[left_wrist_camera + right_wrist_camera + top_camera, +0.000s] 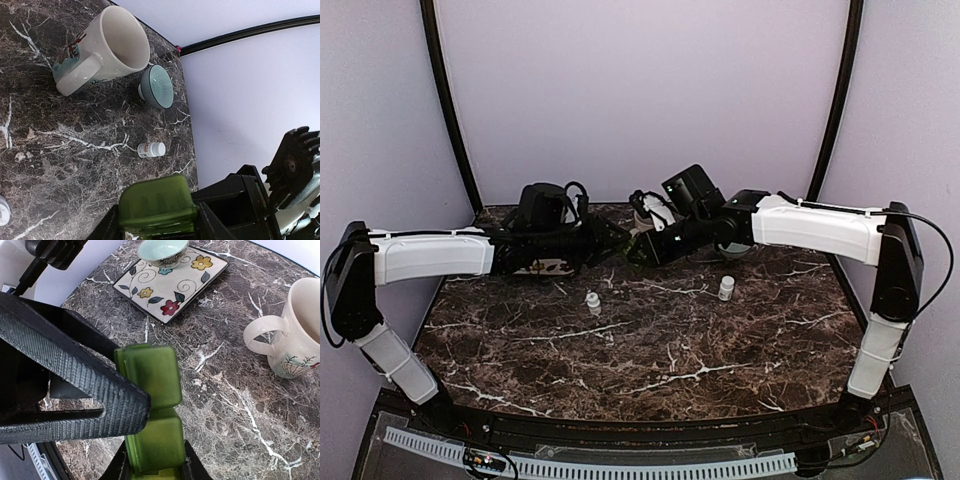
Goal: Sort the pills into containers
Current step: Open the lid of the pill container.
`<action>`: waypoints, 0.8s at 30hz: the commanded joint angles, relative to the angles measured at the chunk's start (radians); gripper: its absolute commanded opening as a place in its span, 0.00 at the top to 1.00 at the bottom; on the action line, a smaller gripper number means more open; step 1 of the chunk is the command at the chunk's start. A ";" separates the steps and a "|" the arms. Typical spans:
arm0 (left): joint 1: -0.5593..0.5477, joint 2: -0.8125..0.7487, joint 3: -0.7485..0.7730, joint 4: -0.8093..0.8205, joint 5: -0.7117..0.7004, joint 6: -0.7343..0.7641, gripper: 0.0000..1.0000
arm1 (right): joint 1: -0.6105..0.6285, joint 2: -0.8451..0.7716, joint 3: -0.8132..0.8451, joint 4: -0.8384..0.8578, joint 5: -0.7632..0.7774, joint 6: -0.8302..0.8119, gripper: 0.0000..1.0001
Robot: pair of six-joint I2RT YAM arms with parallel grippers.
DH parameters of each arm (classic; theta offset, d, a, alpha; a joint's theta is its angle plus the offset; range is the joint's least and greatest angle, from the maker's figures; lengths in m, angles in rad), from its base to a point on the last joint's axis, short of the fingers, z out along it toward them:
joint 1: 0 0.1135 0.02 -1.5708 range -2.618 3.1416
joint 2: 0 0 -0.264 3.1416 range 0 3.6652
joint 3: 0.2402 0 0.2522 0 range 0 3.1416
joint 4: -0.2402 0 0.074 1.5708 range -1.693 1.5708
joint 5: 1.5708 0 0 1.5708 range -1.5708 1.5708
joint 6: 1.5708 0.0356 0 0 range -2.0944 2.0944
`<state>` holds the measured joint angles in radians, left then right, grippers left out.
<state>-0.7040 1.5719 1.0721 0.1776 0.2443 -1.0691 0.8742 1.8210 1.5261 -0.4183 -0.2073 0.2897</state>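
1. The two arms reach in from the sides. They meet over the far middle of the dark stone table (650,350), at about 12 o'clock.
2. The green pill box (150,385) is up in the air between the two arms, above the table.
3. The right gripper (645,248) is clamped on one end of the green pill box. Its two fingers press on the box from both sides.
4. The left gripper (607,246) has its fingers on each side of the other end of the box. One black finger (100,390) touches the side of the box. It is squeezing the box now.
5. I cannot tell if any lid on the box is open.
6. The first white bottle (593,302) stands near the middle of the table, at about 10 o'clock. The second white bottle (726,288) stands well apart from it, at about 2 o'clock.
7. The mug (105,47) is at the far edge, near 12 o'clock. It is white with a small picture on its side.
8. The blue-green bowl (156,87) sits just beside the mug, near 1 o'clock.
9. The flower plate (187,287) lies at about 10 o'clock. The pale bowl (162,251) sits on its far corner.
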 commanded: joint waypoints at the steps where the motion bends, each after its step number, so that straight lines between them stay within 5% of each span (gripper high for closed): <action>1: 0.005 -0.027 0.085 0.094 -0.026 0.002 0.67 | 0.047 0.006 -0.020 -0.128 0.048 -0.041 1.00; 24: 0.005 -0.031 0.118 0.001 0.016 -0.045 0.65 | 0.055 -0.005 -0.041 -0.113 0.211 -0.084 1.00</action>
<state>-0.7040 1.5753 1.1236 0.1047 0.2611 -1.0748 0.9024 1.8038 1.5246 -0.4202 -0.0837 0.2520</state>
